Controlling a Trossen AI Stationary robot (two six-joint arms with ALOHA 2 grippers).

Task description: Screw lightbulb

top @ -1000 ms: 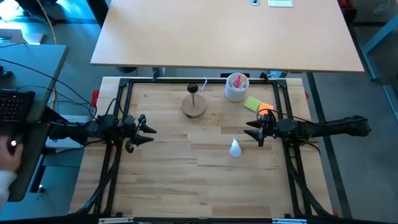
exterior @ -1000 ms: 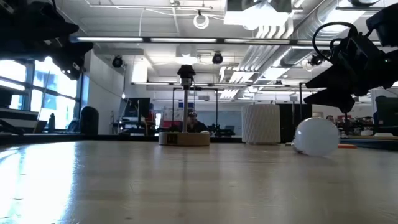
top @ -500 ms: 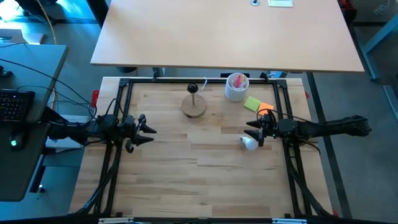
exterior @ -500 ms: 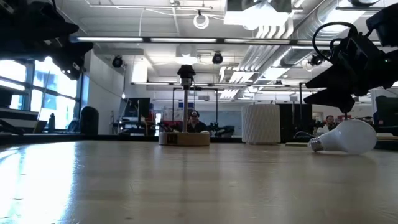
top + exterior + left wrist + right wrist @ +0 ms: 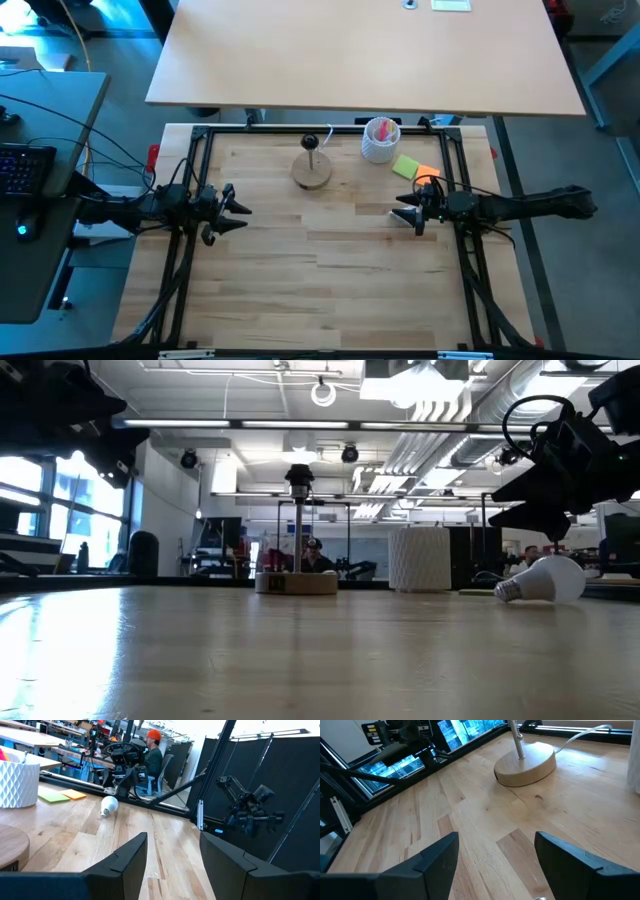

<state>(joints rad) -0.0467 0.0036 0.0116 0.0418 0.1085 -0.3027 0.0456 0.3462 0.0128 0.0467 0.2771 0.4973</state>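
Smooth white rounded lightbulb [image 5: 541, 579] with silvery screw base lies on planked wooden table [image 5: 330, 270]. Left gripper [image 5: 238, 211] and right gripper [image 5: 404, 213]: jaws parted, empty.

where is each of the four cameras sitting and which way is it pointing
High view: above the table, looking straight down; both arms show, left gripper and right gripper.
Low view: at tabletop height, looking level at the wooden stand and lightbulb; arms hang above.
Left wrist view: on the left arm, facing across to the lightbulb; own open fingers show.
Right wrist view: on the right arm, facing the wooden stand; own open fingers show.
The low and left wrist views share the lightbulb.
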